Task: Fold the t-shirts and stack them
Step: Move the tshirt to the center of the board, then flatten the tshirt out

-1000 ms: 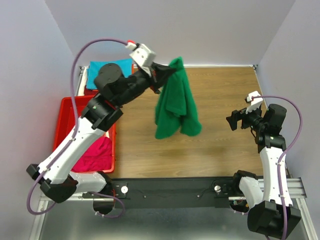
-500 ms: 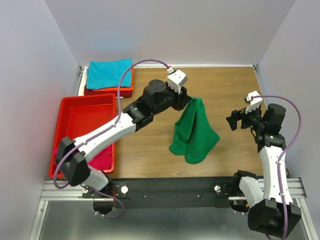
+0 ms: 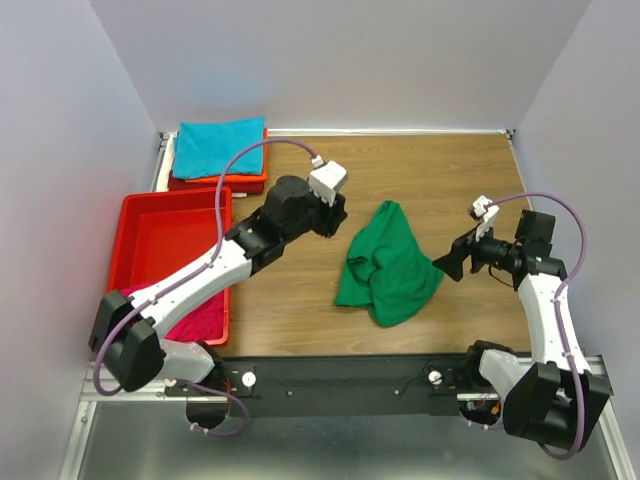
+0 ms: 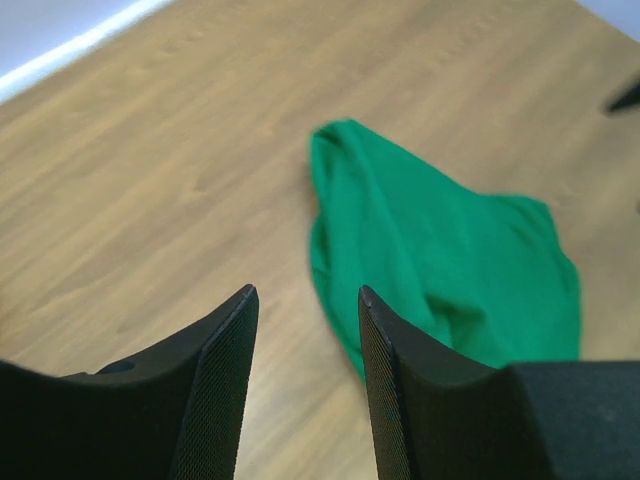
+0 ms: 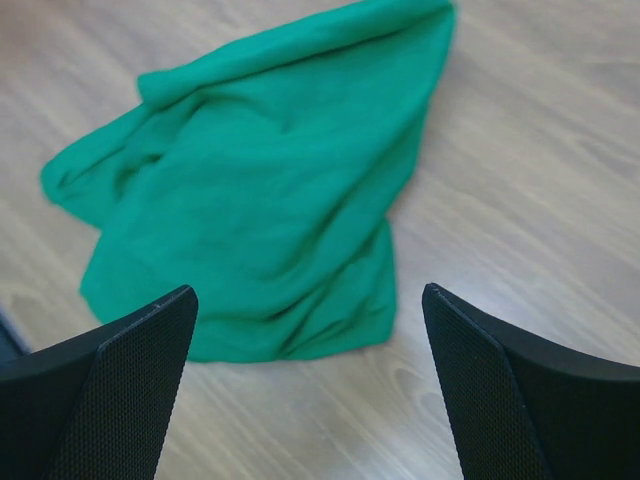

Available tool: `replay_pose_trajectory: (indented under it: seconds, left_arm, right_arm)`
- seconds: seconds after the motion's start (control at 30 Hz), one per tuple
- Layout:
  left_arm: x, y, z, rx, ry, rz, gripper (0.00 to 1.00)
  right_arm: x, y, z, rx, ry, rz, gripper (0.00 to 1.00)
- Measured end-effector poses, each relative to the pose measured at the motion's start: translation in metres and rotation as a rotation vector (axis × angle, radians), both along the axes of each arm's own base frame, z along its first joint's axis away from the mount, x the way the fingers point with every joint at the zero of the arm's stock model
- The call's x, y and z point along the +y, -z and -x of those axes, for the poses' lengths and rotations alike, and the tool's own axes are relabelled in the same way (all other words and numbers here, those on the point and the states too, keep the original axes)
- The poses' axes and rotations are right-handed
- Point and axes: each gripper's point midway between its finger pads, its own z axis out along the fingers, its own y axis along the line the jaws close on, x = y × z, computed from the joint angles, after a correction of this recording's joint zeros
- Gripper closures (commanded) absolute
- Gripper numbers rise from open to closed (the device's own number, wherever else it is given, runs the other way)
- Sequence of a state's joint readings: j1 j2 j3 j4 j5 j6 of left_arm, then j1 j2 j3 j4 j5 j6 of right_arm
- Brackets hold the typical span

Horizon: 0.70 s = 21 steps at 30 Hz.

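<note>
The left gripper [image 3: 337,214] hovers over the wooden table [image 3: 450,170] with its jaws parted a moderate way; the left wrist view shows only bare wood and green cloth past its fingertips [image 4: 240,310], so it holds nothing and touches nothing. The right gripper [image 3: 447,265] stands spread wide and is also empty, poised just beside the right edge of the green t-shirt [image 3: 390,265], and its wrist view looks down on the cloth between its two pads [image 5: 150,340]. The green t-shirt lies in a crumpled, rumpled heap near the middle of the table, between the two grippers, with one narrow end pointing toward the back. A teal t-shirt [image 3: 218,147] lies folded on a stack at the back left corner, with an orange edge [image 3: 256,180] showing beneath it. A magenta t-shirt [image 3: 200,318] sits in the near end of the red tray [image 3: 170,215]. A second ago the left gripper was clamped on the green t-shirt, which hung in the air from it; since then the jaws have let go and the t-shirt has dropped onto the wood. The right arm has swung in from the right side toward the cloth.
</note>
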<state>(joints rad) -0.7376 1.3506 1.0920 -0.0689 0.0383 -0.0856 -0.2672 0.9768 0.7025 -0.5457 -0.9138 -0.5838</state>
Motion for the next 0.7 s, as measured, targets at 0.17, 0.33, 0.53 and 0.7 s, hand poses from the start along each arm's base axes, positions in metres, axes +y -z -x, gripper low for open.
replay_pose_trajectory:
  seconds: [0.17,0.33,0.53,0.7]
  left_arm:
    - [-0.019,0.044,0.063,0.104,0.208,-0.038,0.48]
    - [-0.027,0.100,0.124,0.262,0.320,-0.119,0.48]
    - [-0.035,0.127,0.152,0.313,0.347,-0.185,0.48]
    - [-0.042,0.149,0.156,0.308,0.336,-0.252,0.48]
  right_arm:
    - [0.018,0.016,0.012,0.074,-0.135,0.017,0.03]
    - [0.034,0.043,0.032,0.126,-0.355,0.139,0.06]
    - [0.042,0.068,0.047,0.170,-0.477,0.232,0.07]
    - [0.053,0.079,0.043,0.177,-0.516,0.267,0.14]
